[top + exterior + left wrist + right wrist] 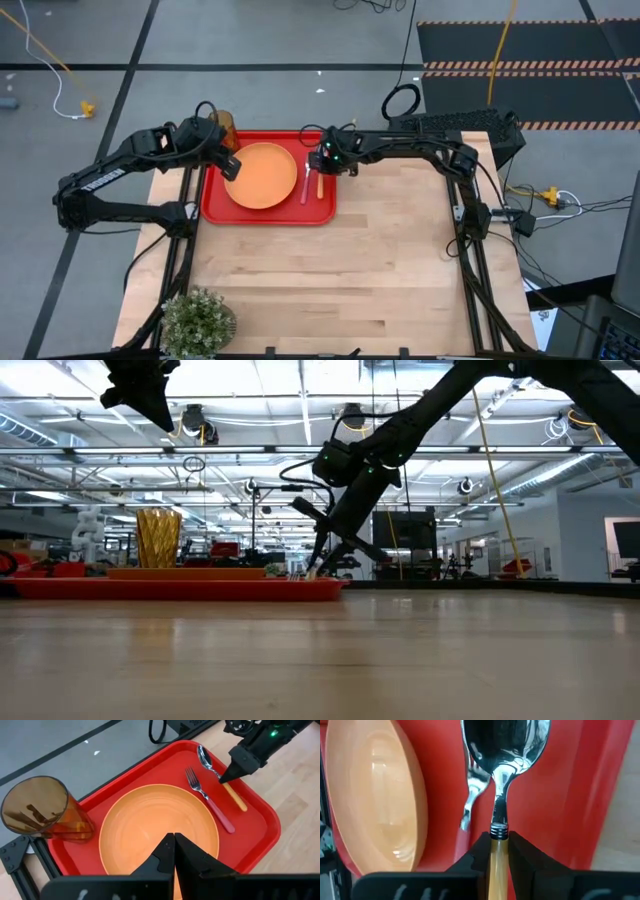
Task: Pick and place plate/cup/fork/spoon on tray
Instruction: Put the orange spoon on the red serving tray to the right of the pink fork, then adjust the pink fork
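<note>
The red tray (215, 205) lies at the table's far left. On it are the orange plate (262, 176), the amber cup (224, 125) upright in the far-left corner and the pink-handled fork (210, 800) to the right of the plate. My right gripper (322, 168) is low over the tray's right part, shut on the spoon. My left gripper (174, 845) is shut and empty, raised above the plate's far-left part; it also shows in the low view (150, 400). My right gripper pinches the spoon's orange handle (498, 851) between its two fingers, right behind the metal neck. The fingers (231, 772) slant down from the table's right and far side. The spoon is held just above the tray beside the fork, its bowl (505, 740) toward the far edge.
A potted green plant (198, 320) stands at the table's near-left corner. A black box (460, 125) sits at the far right. Bare wooden table (380, 260) spreads to the right of the tray and in front of it.
</note>
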Robot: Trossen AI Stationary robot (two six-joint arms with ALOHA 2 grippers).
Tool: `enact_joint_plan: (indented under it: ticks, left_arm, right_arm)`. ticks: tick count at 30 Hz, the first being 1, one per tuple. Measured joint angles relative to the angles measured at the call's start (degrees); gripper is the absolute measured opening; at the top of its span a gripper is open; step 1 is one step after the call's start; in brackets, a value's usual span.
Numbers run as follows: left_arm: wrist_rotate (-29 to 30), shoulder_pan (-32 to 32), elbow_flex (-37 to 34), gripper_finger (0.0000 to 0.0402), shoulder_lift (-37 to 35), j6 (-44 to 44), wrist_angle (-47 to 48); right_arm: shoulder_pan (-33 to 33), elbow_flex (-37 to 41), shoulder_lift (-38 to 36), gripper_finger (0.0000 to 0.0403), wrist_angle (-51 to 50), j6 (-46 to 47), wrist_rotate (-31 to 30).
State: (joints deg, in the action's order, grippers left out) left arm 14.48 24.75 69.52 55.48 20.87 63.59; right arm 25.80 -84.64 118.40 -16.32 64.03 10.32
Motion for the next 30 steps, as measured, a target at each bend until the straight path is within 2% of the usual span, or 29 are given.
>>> enact_joint_plan:
  ticks: [17,30]
  left_arm:
    - [0.0,0.0,0.0,0.0005,0.0,0.7,0.0]
    - [0.0,0.0,0.0,0.0005,0.0,0.7,0.0]
  right_arm:
    - [0.0,0.0,1.7,0.0038,-3.6,1.3,1.8]
    - [0.0,0.0,1.5,0.0114,-3.8,2.8,0.4]
